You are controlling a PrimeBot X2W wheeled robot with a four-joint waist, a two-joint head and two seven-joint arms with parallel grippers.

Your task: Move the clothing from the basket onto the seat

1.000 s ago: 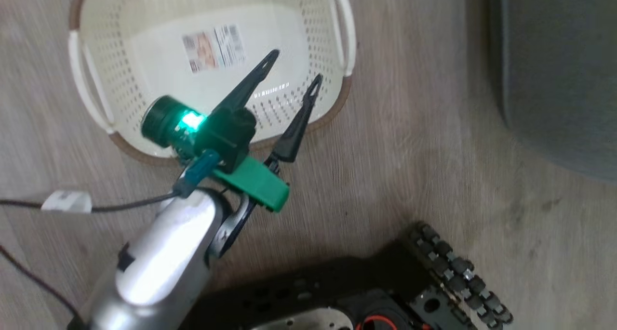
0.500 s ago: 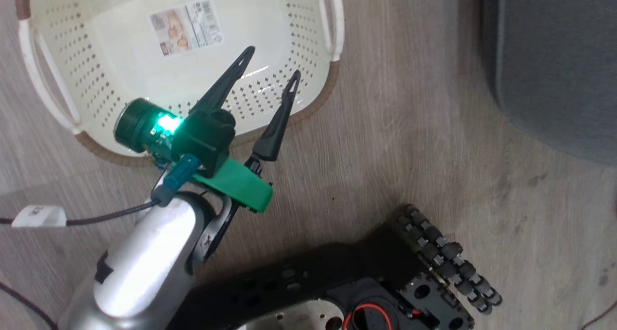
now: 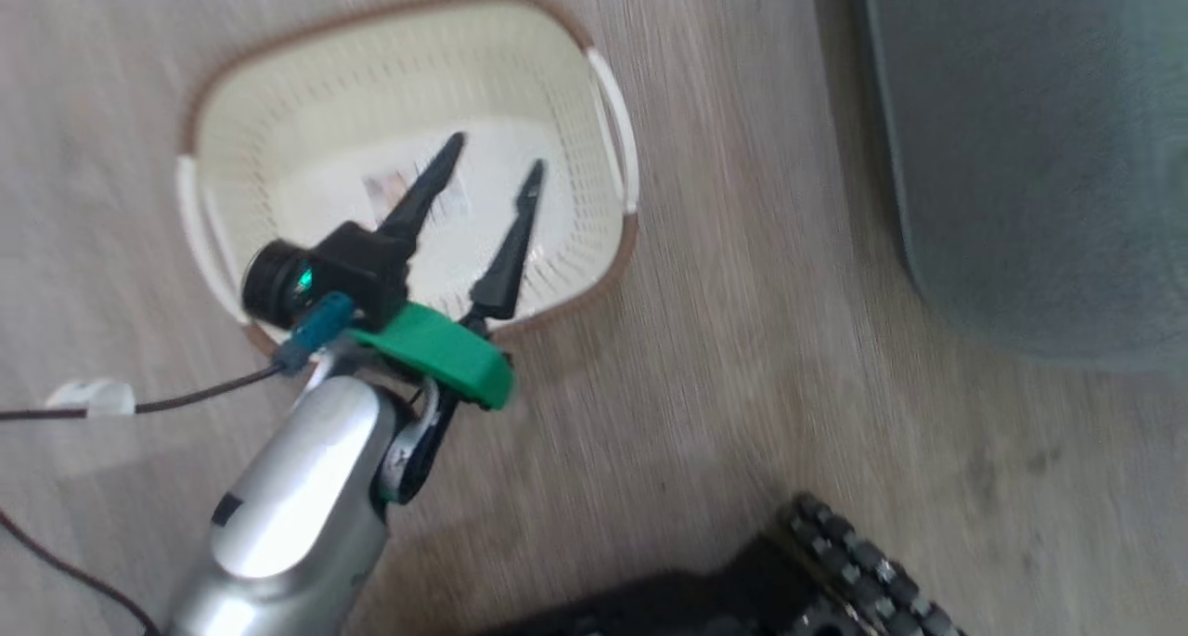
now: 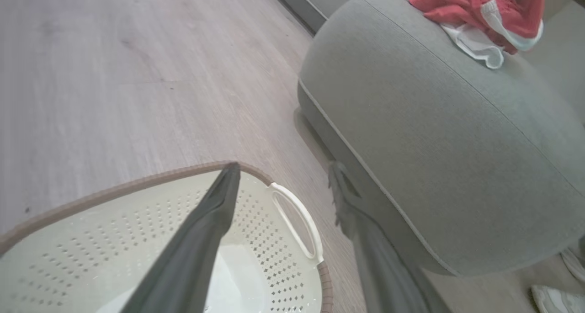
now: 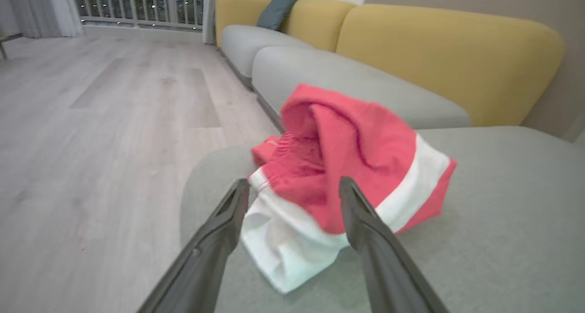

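Note:
The cream basket (image 3: pixel 278 135) stands on the wood floor with no garment showing inside, just its label. My left gripper (image 3: pixel 492 153) hangs open above the basket's near right part; in the left wrist view its fingers (image 4: pixel 205 226) spread over the basket rim (image 4: pixel 137 183). The red clothing (image 5: pixel 347 162) with white bands lies crumpled on the grey-green seat (image 5: pixel 480 203). My right gripper (image 5: pixel 292 187) is open just in front of that heap, apart from it. The left wrist view has the clothing (image 4: pixel 484 11) atop the seat (image 4: pixel 434 135).
The seat's rounded corner (image 3: pixel 1021 153) is to the right of the basket, with bare floor (image 3: pixel 742 292) between. My wheeled base (image 3: pixel 854 562) sits at the bottom. A dark cable (image 3: pixel 186 395) runs left. A yellow sofa back (image 5: pixel 434 57) stands behind the seat.
The head view has shifted, so the basket now sits lower and whole in it. The left gripper stays open over the basket, its fingers now reaching over the label.

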